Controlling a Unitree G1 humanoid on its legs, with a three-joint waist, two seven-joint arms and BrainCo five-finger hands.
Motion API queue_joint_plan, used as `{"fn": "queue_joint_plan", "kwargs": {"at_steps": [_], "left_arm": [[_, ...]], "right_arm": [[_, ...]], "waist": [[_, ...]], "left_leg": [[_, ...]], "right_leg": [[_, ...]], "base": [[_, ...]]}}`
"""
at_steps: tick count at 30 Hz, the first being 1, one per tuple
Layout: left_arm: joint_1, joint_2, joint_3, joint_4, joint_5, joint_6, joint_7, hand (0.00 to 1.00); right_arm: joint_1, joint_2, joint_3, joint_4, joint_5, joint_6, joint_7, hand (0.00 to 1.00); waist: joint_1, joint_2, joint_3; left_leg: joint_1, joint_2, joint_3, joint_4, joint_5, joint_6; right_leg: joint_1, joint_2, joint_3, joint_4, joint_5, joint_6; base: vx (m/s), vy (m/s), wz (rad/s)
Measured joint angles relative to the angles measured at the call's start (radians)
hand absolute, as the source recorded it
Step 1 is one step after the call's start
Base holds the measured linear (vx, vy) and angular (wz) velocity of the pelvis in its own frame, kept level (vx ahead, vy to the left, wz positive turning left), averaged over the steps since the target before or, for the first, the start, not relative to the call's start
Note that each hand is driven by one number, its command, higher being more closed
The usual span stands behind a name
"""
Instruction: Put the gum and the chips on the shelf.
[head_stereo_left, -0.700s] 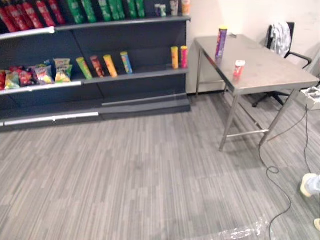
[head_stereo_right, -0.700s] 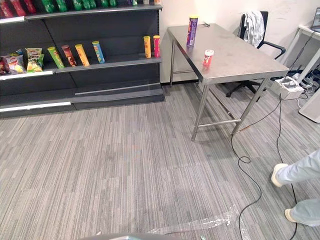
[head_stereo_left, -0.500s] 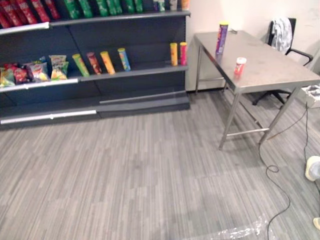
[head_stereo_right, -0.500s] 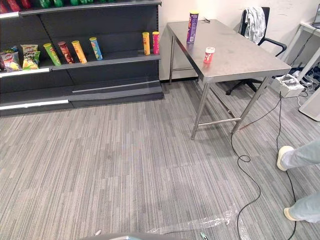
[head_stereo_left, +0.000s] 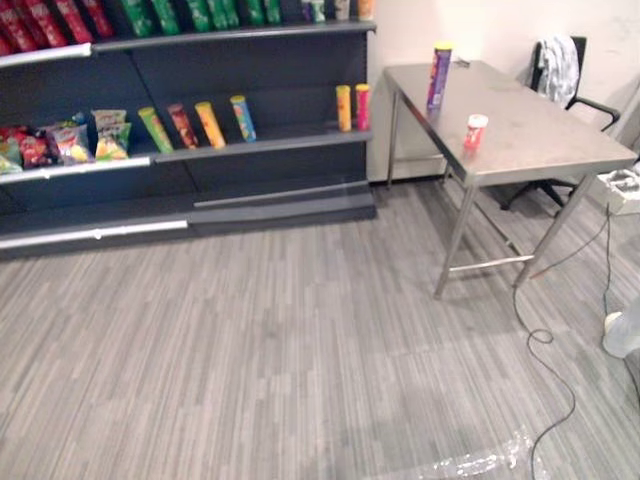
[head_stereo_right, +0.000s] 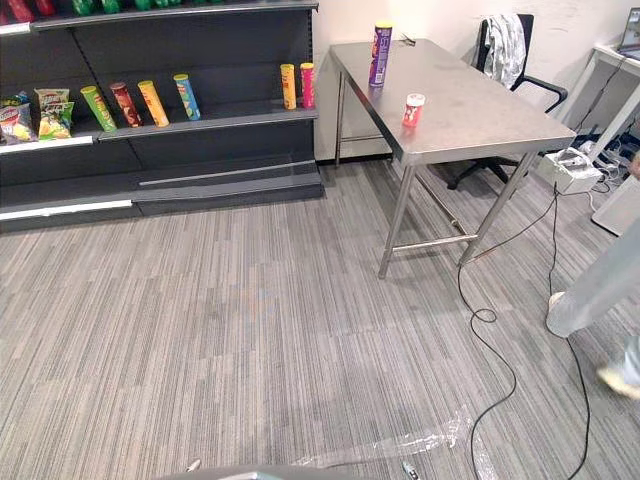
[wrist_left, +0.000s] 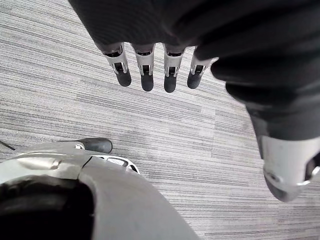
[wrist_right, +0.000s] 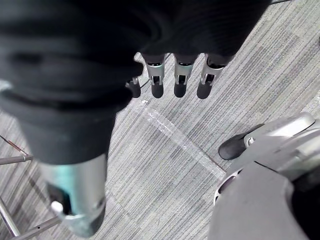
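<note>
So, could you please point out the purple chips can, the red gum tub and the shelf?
purple chips can (head_stereo_left: 438, 78): left eye view, middle of its body.
red gum tub (head_stereo_left: 473, 138): left eye view, its red side.
shelf (head_stereo_left: 290, 146): left eye view, front edge of middle board.

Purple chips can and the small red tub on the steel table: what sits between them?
Nothing: bare tabletop runs from the chips can to the red tub, seen in the right eye view.
</note>
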Motion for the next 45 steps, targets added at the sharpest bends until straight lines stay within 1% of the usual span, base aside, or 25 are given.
{"fn": "queue_joint_plan", "kwargs": {"at_steps": [8, 13, 17, 20, 21, 22, 23, 24, 26, 27, 29, 30, 31, 33, 34, 35, 37, 38, 39, 40, 41, 42, 43, 44, 45], "left_arm": [[0.0, 0.002, 0.001, 0.0, 0.0, 0.0, -0.001, 0.0], [0.0, 0.005, 0.001, -0.006, 0.0, -0.006, 0.01, 0.0], [-0.003, 0.005, 0.0, -0.008, 0.0, -0.007, 0.018, 0.0], [-0.012, 0.005, 0.0, -0.008, 0.0, -0.006, 0.017, 0.0], [-0.015, 0.007, 0.001, -0.008, -0.004, -0.006, 0.017, 0.0], [-0.029, 0.014, 0.001, -0.006, -0.007, -0.006, 0.017, 0.0], [-0.037, 0.018, 0.002, -0.005, -0.007, -0.005, 0.018, 0.0], [-0.047, 0.024, 0.002, -0.004, -0.008, -0.005, 0.018, 0.0], [-0.057, 0.038, 0.003, -0.009, -0.009, -0.006, 0.017, 0.0], [-0.059, 0.034, 0.017, -0.016, -0.01, -0.005, 0.017, 0.0], [-0.058, 0.018, 0.037, -0.016, -0.013, -0.004, 0.021, 0.0], [-0.058, 0.018, 0.037, -0.016, -0.034, -0.004, 0.023, 0.0], [-0.059, 0.018, 0.036, -0.016, -0.04, -0.004, 0.023, 0.0], [-0.065, 0.017, 0.019, -0.016, -0.047, -0.005, 0.019, 0.0], [-0.068, 0.02, 0.009, -0.016, -0.048, -0.006, 0.016, 0.0], [-0.072, 0.023, -0.004, -0.017, -0.05, -0.006, 0.017, 0.0], [-0.072, 0.023, -0.009, -0.016, -0.071, -0.008, 0.022, 0.0], [-0.072, 0.023, -0.01, -0.016, -0.074, -0.007, 0.023, 0.0], [-0.073, 0.023, -0.012, -0.016, -0.085, -0.008, 0.025, 0.0], [-0.072, 0.024, -0.014, -0.016, -0.087, -0.007, 0.024, 0.0], [-0.07, 0.035, -0.014, -0.016, -0.087, -0.009, 0.023, 0.0], [-0.072, 0.049, -0.01, -0.017, -0.088, -0.016, 0.027, 0.0], [-0.074, 0.053, -0.013, -0.017, -0.097, -0.021, 0.027, 0.0], [-0.078, 0.054, -0.017, -0.016, -0.098, -0.02, 0.027, 0.0], [-0.082, 0.054, -0.021, -0.016, -0.109, -0.021, 0.025, 0.0]], "right_arm": [[0.0, 0.001, 0.01, -0.002, -0.002, -0.002, -0.002, 0.0], [0.004, 0.003, 0.05, -0.012, -0.03, -0.03, -0.042, 0.0], [0.007, 0.002, 0.078, -0.041, -0.044, -0.033, -0.04, 0.0], [0.001, 0.0, 0.077, -0.046, -0.002, -0.033, -0.009, 0.0], [0.001, -0.001, 0.076, -0.046, 0.011, -0.033, -0.003, 0.0], [-0.005, 0.003, 0.076, -0.046, 0.026, -0.033, 0.0, 0.0], [-0.011, 0.005, 0.077, -0.046, 0.037, -0.033, 0.001, 0.0], [-0.023, 0.01, 0.079, -0.046, 0.045, -0.034, 0.002, 0.0], [-0.027, 0.016, 0.087, -0.044, 0.051, -0.034, 0.007, 0.0], [-0.016, 0.016, 0.088, -0.042, 0.055, -0.034, 0.013, 0.0], [-0.008, 0.011, 0.088, -0.042, 0.077, -0.035, 0.019, 0.0], [-0.011, 0.011, 0.094, -0.043, 0.082, -0.035, 0.019, 0.0], [-0.014, 0.009, 0.096, -0.044, 0.082, -0.035, 0.018, 0.0], [-0.04, 0.005, 0.096, -0.044, 0.082, -0.035, 0.014, 0.0], [-0.054, 0.006, 0.096, -0.044, 0.083, -0.035, 0.01, 0.0], [-0.066, 0.006, 0.098, -0.044, 0.084, -0.036, 0.0, 0.0], [-0.087, -0.001, 0.118, -0.045, 0.086, -0.041, -0.01, 0.0], [-0.088, -0.002, 0.121, -0.044, 0.085, -0.042, -0.011, 0.0], [-0.095, -0.009, 0.132, -0.042, 0.085, -0.046, -0.015, 0.0], [-0.104, -0.012, 0.146, -0.035, 0.084, -0.048, -0.017, 0.0], [-0.109, -0.005, 0.154, -0.034, 0.083, -0.049, -0.017, 0.0], [-0.117, 0.011, 0.155, -0.03, 0.082, -0.05, -0.012, 0.0], [-0.122, 0.021, 0.154, -0.027, 0.082, -0.055, -0.008, 0.0], [-0.123, 0.023, 0.154, -0.027, 0.082, -0.056, -0.006, 0.0], [-0.125, 0.024, 0.147, -0.023, 0.082, -0.055, -0.004, 0.0]], "waist": [[0.003, -0.006, 0.004], [0.013, -0.015, 0.012], [0.016, -0.015, 0.022], [0.015, -0.014, 0.043], [0.015, -0.016, 0.046], [0.016, -0.026, 0.061], [0.016, -0.022, 0.071], [0.014, -0.033, 0.096], [0.01, -0.055, 0.13], [0.016, -0.056, 0.139], [0.02, -0.045, 0.169], [0.019, -0.038, 0.172], [0.019, -0.036, 0.173], [0.017, -0.036, 0.182], [0.019, -0.042, 0.186], [0.019, -0.042, 0.186], [0.018, -0.039, 0.187], [0.018, -0.037, 0.187], [0.02, -0.029, 0.192], [0.02, -0.036, 0.192], [0.026, -0.053, 0.19], [0.025, -0.082, 0.172], [0.024, -0.089, 0.163], [0.024, -0.088, 0.162], [0.033, -0.087, 0.161]], "left_leg": [[0.001, 0.002, 0.004, 0.0, -0.003, -0.004], [0.004, 0.003, 0.007, 0.001, -0.003, -0.004], [0.003, 0.004, 0.006, 0.005, -0.003, -0.004], [-0.019, 0.007, 0.001, 0.024, -0.008, -0.01], [-0.046, 0.011, 0.001, 0.047, -0.022, -0.016], [-0.092, 0.018, 0.0, 0.117, -0.048, -0.014], [-0.114, 0.024, 0.0, 0.163, -0.066, -0.015], [-0.165, 0.042, -0.002, 0.269, -0.106, -0.023], [-0.259, 0.078, -0.002, 0.479, -0.124, -0.034], [-0.332, 0.117, -0.005, 0.647, -0.121, -0.034], [-0.403, 0.172, -0.013, 0.846, -0.105, -0.027], [-0.443, 0.181, -0.035, 0.916, -0.118, -0.026], [-0.463, 0.179, -0.043, 0.923, -0.132, -0.028], [-0.53, 0.171, -0.045, 0.843, -0.141, -0.024], [-0.549, 0.161, -0.038, 0.728, -0.125, -0.017], [-0.559, 0.158, -0.041, 0.591, -0.082, -0.016], [-0.556, 0.161, -0.075, 0.363, 0.005, -0.032], [-0.554, 0.162, -0.08, 0.333, 0.018, -0.032], [-0.539, 0.171, -0.093, 0.255, 0.066, -0.04], [-0.529, 0.165, -0.08, 0.272, 0.14, -0.041], [-0.529, 0.148, -0.059, 0.308, 0.156, -0.028], [-0.573, 0.124, -0.041, 0.396, 0.087, 0.011], [-0.617, 0.111, -0.028, 0.481, 0.021, 0.033], [-0.63, 0.104, -0.023, 0.511, 0.002, 0.049], [-0.633, 0.095, 0.004, 0.556, -0.035, 0.092]], "right_leg": [[0.002, 0.003, 0.003, -0.006, 0.0, 0.0], [0.005, 0.003, 0.005, -0.005, 0.0, 0.0], [0.002, 0.003, 0.005, 0.006, -0.002, -0.002], [-0.044, -0.005, 0.0, 0.088, -0.046, -0.016], [-0.088, -0.011, -0.002, 0.149, -0.08, -0.02], [-0.137, -0.023, -0.002, 0.23, -0.122, -0.025], [-0.157, -0.029, -0.003, 0.27, -0.141, -0.029], [-0.188, -0.037, -0.009, 0.334, -0.18, -0.033], [-0.19, -0.044, -0.036, 0.368, -0.212, -0.052], [-0.181, -0.039, -0.048, 0.383, -0.221, -0.055], [-0.142, -0.028, -0.06, 0.415, -0.247, -0.061], [-0.129, -0.031, -0.064, 0.428, -0.262, -0.062], [-0.126, -0.036, -0.064, 0.429, -0.266, -0.062], [-0.119, -0.06, -0.063, 0.413, -0.271, -0.063], [-0.119, -0.082, -0.059, 0.41, -0.277, -0.052], [-0.119, -0.1, -0.05, 0.41, -0.291, -0.031], [-0.114, -0.12, -0.025, 0.409, -0.312, 0.005], [-0.112, -0.122, -0.021, 0.408, -0.316, 0.012], [-0.094, -0.127, 0.001, 0.393, -0.328, 0.036], [-0.07, -0.146, 0.013, 0.371, -0.333, 0.045], [-0.049, -0.171, 0.026, 0.332, -0.333, 0.045], [-0.031, -0.204, 0.03, 0.283, -0.302, 0.043], [-0.037, -0.229, 0.036, 0.268, -0.255, 0.064], [-0.041, -0.241, 0.042, 0.273, -0.232, 0.086], [-0.061, -0.267, 0.077, 0.316, -0.198, 0.114]], "base": [[-0.02, -0.035, -0.01], [-0.03, -0.03, -0.01], [-0.02, -0.013, 0.0], [-0.05, -0.024, 0.05], [-0.05, -0.052, 0.04], [-0.02, -0.056, 0.04], [-0.02, -0.082, 0.12], [-0.03, -0.108, 0.3], [-0.03, -0.134, 0.4], [0.01, -0.115, 0.26], [0.11, -0.052, 0.21], [0.15, 0.015, 0.14], [0.19, 0.08, 0.07], [0.16, 0.123, 0.01], [0.17, 0.169, -0.02], [0.25, 0.246, -0.1], [0.28, 0.269, -0.22], [0.27, 0.28, -0.33], [0.39, 0.4, -0.3], [0.47, 0.477, -0.44], [0.53, 0.466, -0.36], [0.51, 0.349, -0.31], [0.52, 0.352, -0.11], [0.52, 0.378, -0.12], [0.49, 0.4, -0.17]]}}
